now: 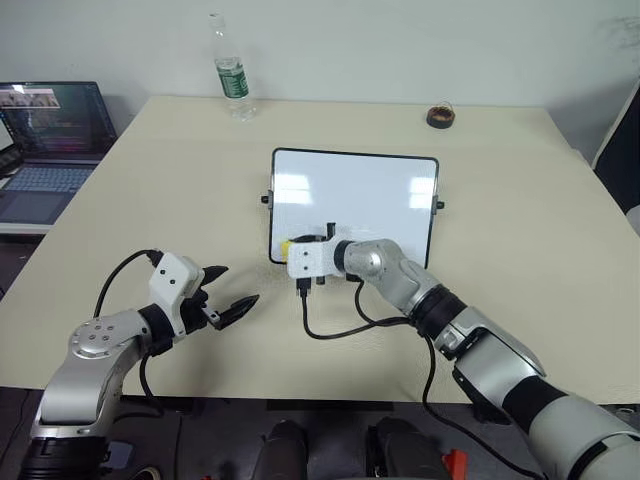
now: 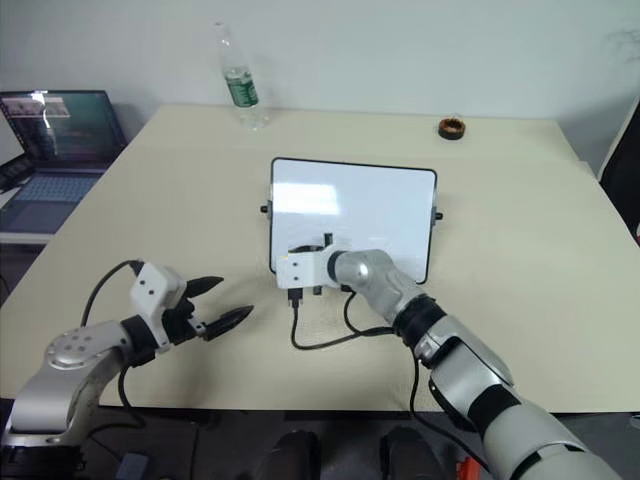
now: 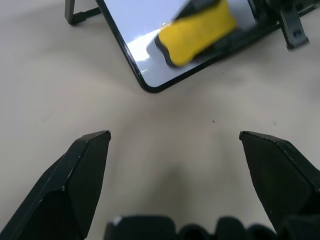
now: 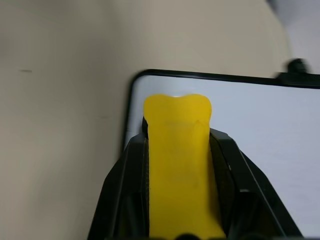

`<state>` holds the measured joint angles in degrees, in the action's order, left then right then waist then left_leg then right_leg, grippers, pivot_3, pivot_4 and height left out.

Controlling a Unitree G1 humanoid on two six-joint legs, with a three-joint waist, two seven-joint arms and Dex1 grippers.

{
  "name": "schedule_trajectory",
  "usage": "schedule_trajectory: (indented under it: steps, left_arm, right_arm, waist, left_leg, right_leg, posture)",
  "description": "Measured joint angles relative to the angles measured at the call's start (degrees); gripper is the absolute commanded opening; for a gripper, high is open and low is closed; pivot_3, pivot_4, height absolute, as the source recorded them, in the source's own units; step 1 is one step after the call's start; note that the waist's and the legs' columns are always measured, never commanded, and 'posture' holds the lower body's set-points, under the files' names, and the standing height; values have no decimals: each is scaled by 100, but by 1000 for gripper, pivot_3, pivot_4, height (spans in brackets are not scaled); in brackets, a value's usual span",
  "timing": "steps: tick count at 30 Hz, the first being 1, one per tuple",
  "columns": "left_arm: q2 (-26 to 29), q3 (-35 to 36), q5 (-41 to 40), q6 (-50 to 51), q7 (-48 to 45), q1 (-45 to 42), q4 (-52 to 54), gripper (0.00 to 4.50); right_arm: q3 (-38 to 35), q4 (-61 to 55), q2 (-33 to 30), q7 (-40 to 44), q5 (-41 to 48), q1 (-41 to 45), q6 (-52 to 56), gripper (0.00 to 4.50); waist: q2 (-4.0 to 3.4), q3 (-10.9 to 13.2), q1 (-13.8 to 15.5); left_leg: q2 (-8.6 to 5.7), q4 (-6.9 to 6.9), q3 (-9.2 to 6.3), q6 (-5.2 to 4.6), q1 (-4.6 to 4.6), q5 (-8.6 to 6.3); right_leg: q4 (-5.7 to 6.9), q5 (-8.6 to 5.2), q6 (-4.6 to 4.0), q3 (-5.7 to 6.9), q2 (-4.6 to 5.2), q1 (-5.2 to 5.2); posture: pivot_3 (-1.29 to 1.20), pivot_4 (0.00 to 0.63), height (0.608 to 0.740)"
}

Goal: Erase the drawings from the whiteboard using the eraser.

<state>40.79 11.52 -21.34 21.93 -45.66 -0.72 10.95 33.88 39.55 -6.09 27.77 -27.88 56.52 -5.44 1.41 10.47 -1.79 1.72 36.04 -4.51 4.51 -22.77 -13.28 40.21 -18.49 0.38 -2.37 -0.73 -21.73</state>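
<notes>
- Yellow eraser point(image 4: 177, 150) is pinched in the right gripper point(image 1: 293, 247), pressed at the whiteboard's point(image 1: 355, 190) seven-o'clock corner.
- Left gripper point(image 1: 228, 295) hovers spread and empty, at the board's eight o'clock.

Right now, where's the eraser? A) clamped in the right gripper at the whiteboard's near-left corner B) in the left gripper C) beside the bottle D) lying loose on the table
A: the yellow eraser sits pinched in the right gripper, over the whiteboard corner.

Whiteboard point(image 1: 354, 205) laid mid-table point(image 1: 520, 260); eraser point(image 1: 287, 245) held in the right gripper at its near left corner. Bottle point(image 1: 231, 72) stood behind, ring-shaped roll point(image 1: 441, 116) far right, laptop point(image 1: 48, 140) off left.
</notes>
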Motion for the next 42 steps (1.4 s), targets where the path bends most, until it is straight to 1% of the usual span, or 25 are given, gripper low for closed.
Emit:
schedule_trajectory:
  steps: [3,6,8,11,14,16,19,21,24,29,32,35,37,39,42]
  left_arm:
    - [-4,-2,2,-8,-1,-3,-24,4500]
    - [-10,-5,5,-20,-2,-9,-49,4500]
    - [-12,-10,6,-26,-4,-16,-75,4500]
    - [-19,-22,10,-67,-6,-52,-125,4500]
    - [-19,-63,12,-88,-11,-89,-149,4500]
    - [-19,-90,12,-96,-16,-96,-152,4500]
    - [-19,-98,12,-98,-15,-100,-157,4500]
    - [-19,-98,12,-98,-14,-106,-158,4500]
    - [-17,-98,12,-98,-14,-109,-168,4500]
    - [-15,-98,12,-96,-11,-117,-168,4500]
    - [-5,-98,11,-83,-5,-116,-164,4500]
    - [-3,-98,11,-61,-2,-118,-151,4500]
    - [-3,-99,11,-47,-1,-127,-128,4500]
    - [-2,-99,11,-14,-1,-127,-121,4500]
    - [-2,-99,12,1,-1,-130,-121,4500]
  right_arm:
    - [-128,-69,-220,-10,1,87,-45,1206]
    - [-115,-243,-433,185,-10,0,-163,1206]
    - [-93,-411,-530,296,-28,-138,-216,1206]
    - [176,-867,-703,575,-174,-577,-317,1206]
    - [239,-964,-602,488,-253,-762,-265,1204]
    - [125,-832,-434,175,-251,-738,-164,1203]
    - [-155,-580,-244,-290,-217,-488,-21,1203]
    - [-306,-530,-244,-383,-185,-352,27,1203]
    - [-279,-550,-250,-195,-196,-372,4,1203]
    - [221,-713,-384,442,-352,-532,-203,1203]
    - [231,-697,-324,301,-467,-542,-239,1203]
    - [102,-426,-30,-184,-458,-481,-171,1202]
    - [35,-291,59,-408,-454,-328,-133,1202]
    - [-69,-248,58,-450,-451,-208,-128,1201]
    - [-22,-268,56,-223,-452,-244,-151,1201]
  waist:
    - [1,-1,10]
    - [1,-1,10]
    - [2,-1,6]
    - [4,-2,0]
    - [3,-2,-13]
    - [3,-2,-22]
    - [1,-1,-23]
    - [2,-1,-15]
    - [3,-1,-11]
    - [2,-1,-16]
    - [3,-2,-19]
    - [2,-1,-24]
    - [2,-1,-25]
    - [2,-1,-21]
    - [2,-1,-19]
  left_leg:
    - [0,0,-1,0,0,0]
    - [-1,0,-1,0,2,0]
    - [-1,0,0,0,3,0]
    - [-1,-1,0,-1,5,0]
    - [-1,0,3,-1,10,0]
    - [-2,0,3,0,12,0]
    - [-2,0,3,0,11,1]
    - [-1,0,2,0,9,1]
    - [-1,-2,5,-1,5,0]
    - [-1,-2,3,-1,7,0]
    - [-1,-1,4,-1,9,0]
    - [-1,-1,4,0,6,0]
    - [-1,-1,5,0,3,0]
    - [-1,-2,4,0,0,0]
    - [0,-4,4,-1,-3,0]
  right_leg:
    - [-2,0,0,1,2,3]
    - [-2,0,0,1,3,5]
    - [-2,0,0,0,3,5]
    - [-5,0,1,0,2,9]
    - [1,0,0,-2,1,8]
    - [6,0,0,-3,-3,7]
    - [14,0,-1,-3,-4,2]
    - [12,0,-1,-2,-2,2]
    - [2,0,0,-4,0,2]
    - [2,0,0,-2,0,3]
    - [2,0,-1,-3,-1,5]
    - [6,0,-1,-4,-4,-1]
    - [7,0,-1,-5,-3,-4]
    - [3,0,0,-4,-1,-3]
    - [-7,0,0,-4,-1,-3]
  posture:
    - [0,150,740]
    - [0,150,740]
    - [0,150,740]
    - [0,150,740]
    - [0,150,740]
    - [0,150,740]
    - [0,150,740]
    - [0,150,740]
    - [0,150,740]
    - [0,150,740]
    - [0,150,740]
    - [0,150,740]
    - [0,150,740]
    - [0,150,740]
    - [0,150,740]
